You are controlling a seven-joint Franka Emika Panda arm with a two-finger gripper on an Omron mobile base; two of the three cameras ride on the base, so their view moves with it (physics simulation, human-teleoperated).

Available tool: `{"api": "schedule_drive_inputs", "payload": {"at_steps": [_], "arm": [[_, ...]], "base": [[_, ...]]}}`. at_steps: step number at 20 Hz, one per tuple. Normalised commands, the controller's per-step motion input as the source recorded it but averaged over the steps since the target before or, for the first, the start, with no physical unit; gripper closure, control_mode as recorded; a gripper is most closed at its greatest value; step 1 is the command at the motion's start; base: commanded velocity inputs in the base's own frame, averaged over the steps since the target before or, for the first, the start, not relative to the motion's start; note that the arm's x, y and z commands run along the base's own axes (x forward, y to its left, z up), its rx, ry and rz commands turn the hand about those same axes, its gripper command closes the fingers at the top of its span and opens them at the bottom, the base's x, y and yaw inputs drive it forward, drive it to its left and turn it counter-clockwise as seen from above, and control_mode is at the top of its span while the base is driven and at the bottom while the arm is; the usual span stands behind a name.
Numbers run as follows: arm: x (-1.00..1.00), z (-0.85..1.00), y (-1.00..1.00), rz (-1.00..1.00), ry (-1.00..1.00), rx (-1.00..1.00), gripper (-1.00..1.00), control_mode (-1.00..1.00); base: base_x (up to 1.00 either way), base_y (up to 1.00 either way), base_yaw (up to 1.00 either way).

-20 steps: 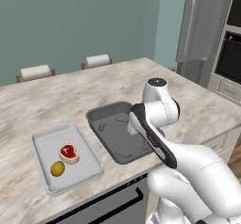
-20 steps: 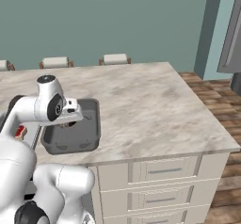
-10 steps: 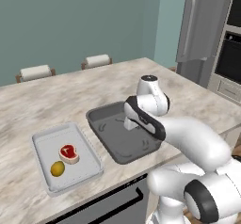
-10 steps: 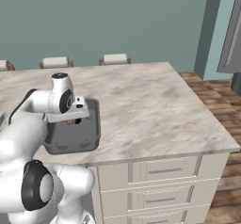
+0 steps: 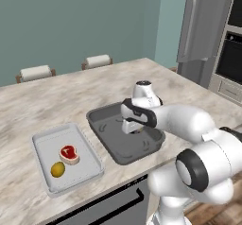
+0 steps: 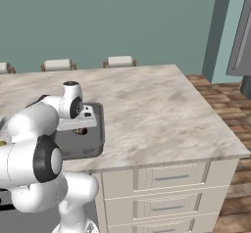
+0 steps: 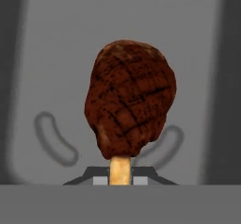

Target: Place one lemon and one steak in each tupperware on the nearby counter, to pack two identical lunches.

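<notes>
My gripper [image 7: 120, 178] is shut on the pale bone of a dark brown-red steak [image 7: 129, 117], which hangs just above the floor of the deeper dark grey tupperware [image 7: 56, 53]. From the base, the gripper [image 5: 133, 127] points down inside that dark tupperware [image 5: 124, 149], near its right half. From the right side, the gripper [image 6: 81, 129] hangs low over the same tray [image 6: 93, 141]. The shallow light grey tupperware [image 5: 41, 141] lies to the left and holds a red steak [image 5: 69, 154] and a lemon [image 5: 57, 169].
Both trays sit near the front edge of the marble counter [image 5: 61, 96]. Three stools [image 5: 35, 72] [image 5: 97, 61] stand behind its far side. A steel fridge [image 5: 203, 30] and an oven stand to the right. Drawer fronts [image 6: 171, 178] lie below the counter.
The arm has folded down and swung round to the right of the dark tray. The hand has stayed over that tray, slightly lower, with the steak still in its grip.
</notes>
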Motion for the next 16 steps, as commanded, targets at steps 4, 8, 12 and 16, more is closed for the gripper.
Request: {"api": "schedule_drive_inputs", "payload": {"at_steps": [4, 8, 12, 16], "arm": [[0.37, -0.25, 0.04, 0.0, 0.0, 0.0, 1.0, -1.0], [0.4, -0.25, 0.05, 0.0, 0.0, 0.0, 1.0, -1.0], [0.39, -0.27, 0.08, 0.0, 0.0, 0.0, 1.0, -1.0], [0.41, -0.27, 0.11, 0.0, -0.01, 0.0, 1.0, -1.0]], "base": [[0.0, 0.0, 0.0], [0.0, 0.0, 0.0], [0.0, 0.0, 0.0], [0.0, 0.0, 0.0]]}}
